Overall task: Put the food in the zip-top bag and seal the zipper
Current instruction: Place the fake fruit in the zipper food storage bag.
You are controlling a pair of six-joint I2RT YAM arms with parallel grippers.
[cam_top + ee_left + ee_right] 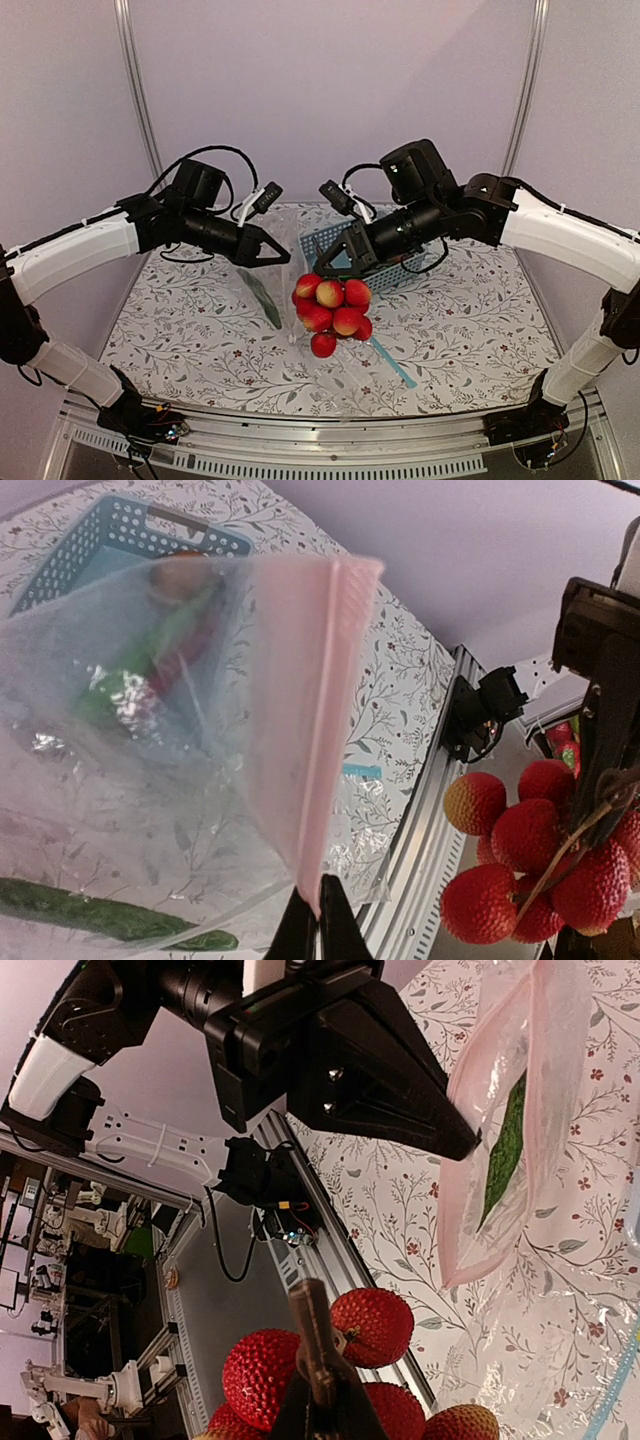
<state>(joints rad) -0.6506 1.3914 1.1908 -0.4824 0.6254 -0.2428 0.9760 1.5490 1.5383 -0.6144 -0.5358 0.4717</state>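
Where the arms meet: above the middle of the tabletop point(180, 320), tips near each other but apart.
Left hand point(283, 257): pinched fully together on one end of the zipper point(310, 710) — the pale pink strip runs up from its fingers.
Zip-top bag point(150, 730): hangs from that grip over the tabletop's middle, just left of the fruit.
Inside the bag: one long green vegetable point(100, 915), low in it.
Right hand point(320, 266): closed on the brown stem of the bunch of red-yellow fruits point(333, 305), which dangles in the air beside the bag.
Basket point(120, 525): blue, toward the tabletop's far edge; blurred green, red and brown shapes show through the plastic at its place.
Teal-blue strip point(390, 360): on the tabletop — toward the near edge, right of the fruit.
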